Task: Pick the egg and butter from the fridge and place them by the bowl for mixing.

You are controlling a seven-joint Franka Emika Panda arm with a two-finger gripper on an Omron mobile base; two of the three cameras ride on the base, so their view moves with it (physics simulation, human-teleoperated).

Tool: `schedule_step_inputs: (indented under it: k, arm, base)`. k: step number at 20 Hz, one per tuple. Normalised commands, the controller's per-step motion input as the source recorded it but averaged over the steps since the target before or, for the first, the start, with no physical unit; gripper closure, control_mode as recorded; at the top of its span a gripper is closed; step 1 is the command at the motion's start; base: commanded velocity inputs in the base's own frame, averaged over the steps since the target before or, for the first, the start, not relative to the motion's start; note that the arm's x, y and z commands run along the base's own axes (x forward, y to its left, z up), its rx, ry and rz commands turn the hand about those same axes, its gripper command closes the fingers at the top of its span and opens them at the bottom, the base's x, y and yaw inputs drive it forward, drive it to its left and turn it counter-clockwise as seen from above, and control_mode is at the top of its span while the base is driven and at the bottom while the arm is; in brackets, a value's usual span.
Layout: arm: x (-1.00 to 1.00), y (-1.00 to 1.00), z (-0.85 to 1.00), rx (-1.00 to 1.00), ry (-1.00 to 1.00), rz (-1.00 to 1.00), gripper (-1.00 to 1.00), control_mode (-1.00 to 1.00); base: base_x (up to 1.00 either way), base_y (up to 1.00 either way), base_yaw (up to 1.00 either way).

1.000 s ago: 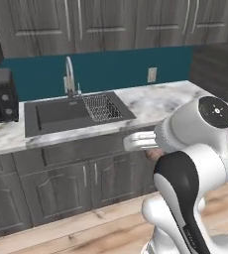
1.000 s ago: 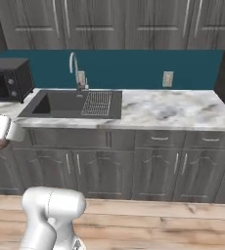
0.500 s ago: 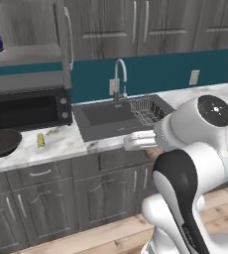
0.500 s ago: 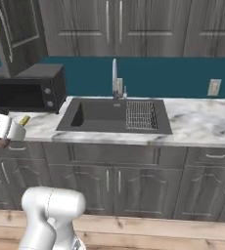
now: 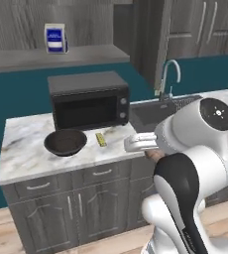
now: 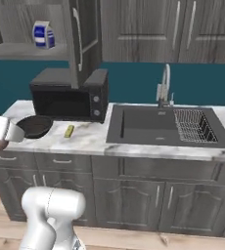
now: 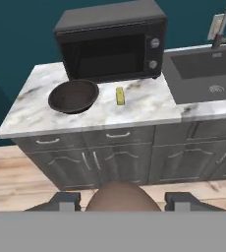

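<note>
The egg (image 7: 123, 197) is clamped between the two fingers of the claw (image 7: 122, 201), held in front of the lower cupboards and well short of the marbled worktop (image 7: 149, 106). On that worktop the butter (image 7: 120, 95) is laid just beside the bowl (image 7: 73, 96), both before the black microwave (image 7: 110, 42).

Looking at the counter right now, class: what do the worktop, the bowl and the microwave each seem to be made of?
Worktop: looks like polished marble, white with grey veining, though it could be an imitation.
Bowl: dark brown-black with a dull sheen, perhaps glazed ceramic or dark wood; the look leaves it open.
Microwave: matt black casing, probably painted metal, with a dark glassy door and pale knobs.
</note>
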Motion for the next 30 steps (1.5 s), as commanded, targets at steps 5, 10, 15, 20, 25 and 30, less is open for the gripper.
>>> schedule_step_inputs:
  k: [5, 10, 15, 20, 25, 30]
  arm:
    - [0.0, 0.0, 0.0, 0.0, 0.0, 0.0, 1.0, 1.0]
    - [0.0, 0.0, 0.0, 0.0, 0.0, 0.0, 1.0, 1.0]
    - [0.0, 0.0, 0.0, 0.0, 0.0, 0.0, 1.0, 1.0]
    - [0.0, 0.0, -0.08, 0.0, 0.03, 0.0, 1.0, -1.0]
    - [0.02, 0.0, -0.56, -0.03, 0.2, 0.0, 1.0, -1.0]
    - [0.05, 0.0, -0.75, -0.1, 0.15, 0.0, 1.0, -1.0]
  base:
    - [0.92, 0.54, -0.03]
    - [0.58, 0.0, -0.09]
    - [0.49, 0.0, -0.04]
    - [0.14, 0.0, 0.0]
    - [0.0, 0.0, 0.0]
    - [0.0, 0.0, 0.0]
